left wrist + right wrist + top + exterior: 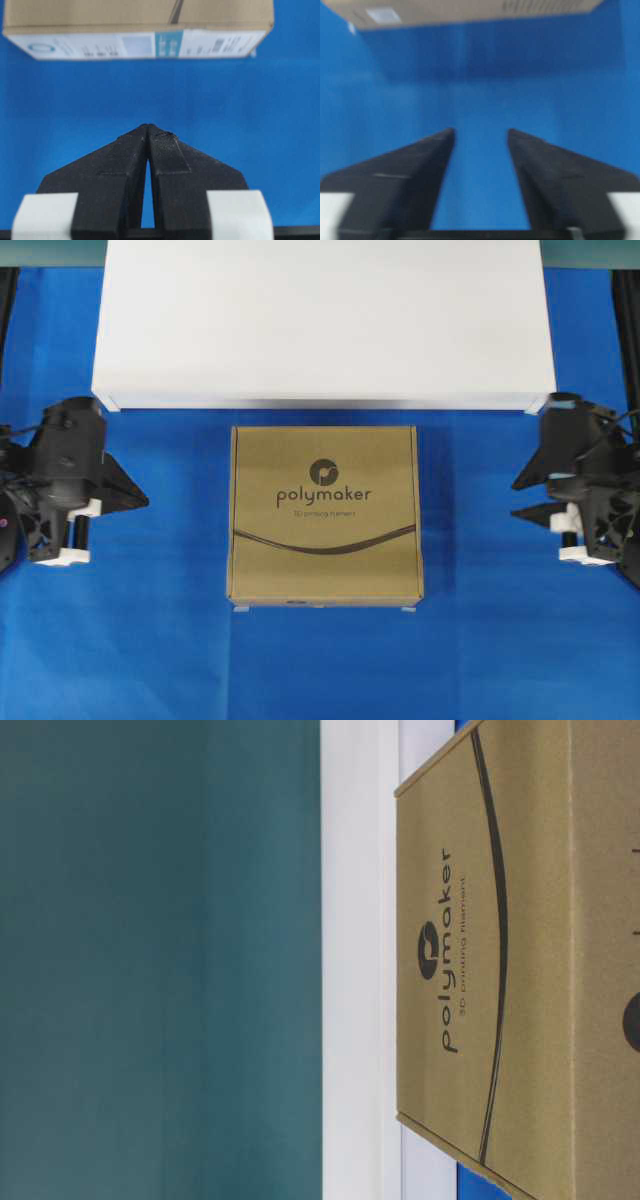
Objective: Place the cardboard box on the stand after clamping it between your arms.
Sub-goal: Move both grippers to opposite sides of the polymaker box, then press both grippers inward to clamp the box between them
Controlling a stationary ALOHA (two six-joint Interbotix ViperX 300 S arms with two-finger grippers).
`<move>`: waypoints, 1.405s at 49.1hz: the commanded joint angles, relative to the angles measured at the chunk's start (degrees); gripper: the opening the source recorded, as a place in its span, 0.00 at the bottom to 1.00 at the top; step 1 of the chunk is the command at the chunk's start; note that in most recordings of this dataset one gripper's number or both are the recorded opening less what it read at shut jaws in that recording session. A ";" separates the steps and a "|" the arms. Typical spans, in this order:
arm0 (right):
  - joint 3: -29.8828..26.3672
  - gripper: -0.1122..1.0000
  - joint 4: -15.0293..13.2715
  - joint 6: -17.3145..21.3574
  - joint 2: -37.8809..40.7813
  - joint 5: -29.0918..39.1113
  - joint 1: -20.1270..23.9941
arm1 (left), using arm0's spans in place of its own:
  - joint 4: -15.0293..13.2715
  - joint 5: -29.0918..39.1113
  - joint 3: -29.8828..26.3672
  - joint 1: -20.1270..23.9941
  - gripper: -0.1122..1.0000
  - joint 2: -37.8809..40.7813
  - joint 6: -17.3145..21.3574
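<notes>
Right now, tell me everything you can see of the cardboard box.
The cardboard box is flat, squarish and brown, closed, with a dark polymaker logo and a curved line printed on top and a white label on the side facing the left gripper. It lies flat on the blue cloth, just in front of the white stand. Neither gripper touches it.

A bright blue cloth covers the whole tabletop, smooth and flat, with only faint creases showing near the front edge. Behind it, along the far side, runs a plain teal wall, matte and even in tone, which fills half of the table-level view.
</notes>
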 commanded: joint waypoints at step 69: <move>-12.66 0.97 -0.26 -2.81 36.56 -21.97 -0.70 | 0.18 -13.97 -13.10 2.02 0.88 35.07 2.20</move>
